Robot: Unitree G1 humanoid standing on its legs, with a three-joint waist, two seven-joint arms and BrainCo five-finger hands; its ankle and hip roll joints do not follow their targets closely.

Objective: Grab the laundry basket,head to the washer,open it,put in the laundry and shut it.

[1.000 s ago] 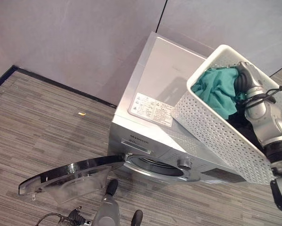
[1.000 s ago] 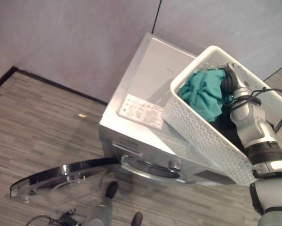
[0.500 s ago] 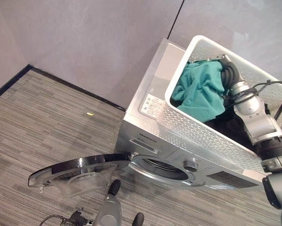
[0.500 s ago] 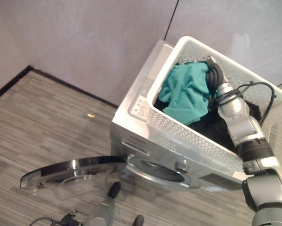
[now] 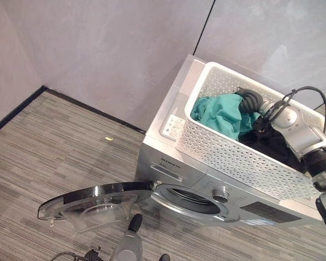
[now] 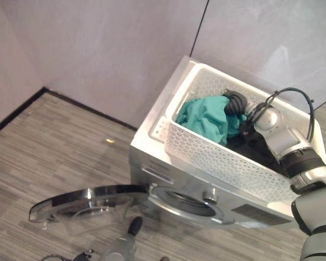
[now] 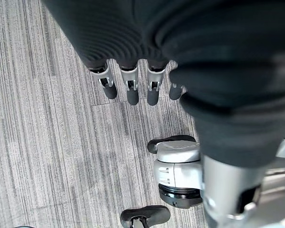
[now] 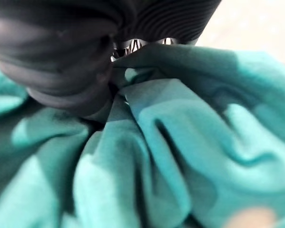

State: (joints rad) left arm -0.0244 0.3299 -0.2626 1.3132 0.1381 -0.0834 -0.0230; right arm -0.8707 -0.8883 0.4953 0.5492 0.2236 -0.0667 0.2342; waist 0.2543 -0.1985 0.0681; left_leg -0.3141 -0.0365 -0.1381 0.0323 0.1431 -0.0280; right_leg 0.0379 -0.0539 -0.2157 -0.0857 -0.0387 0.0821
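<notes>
Right hand [image 5: 248, 100] buried in teal cloth [image 5: 221, 113] in basket [image 5: 228, 155] atop washer [image 5: 168, 163]; grip unreadable. Weak pinch drops cloth short of open door [image 5: 92, 199].

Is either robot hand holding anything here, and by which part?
Left robot hand hangs open, holding nothing. Right robot hand is buried in the teal garment in the basket; its grip can't be seen.

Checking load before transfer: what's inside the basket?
In the basket: a teal cloth, dark laundry beside it, and the right robot hand reaching into the teal cloth, fingers buried. Anything under the clothes is hidden.
</notes>
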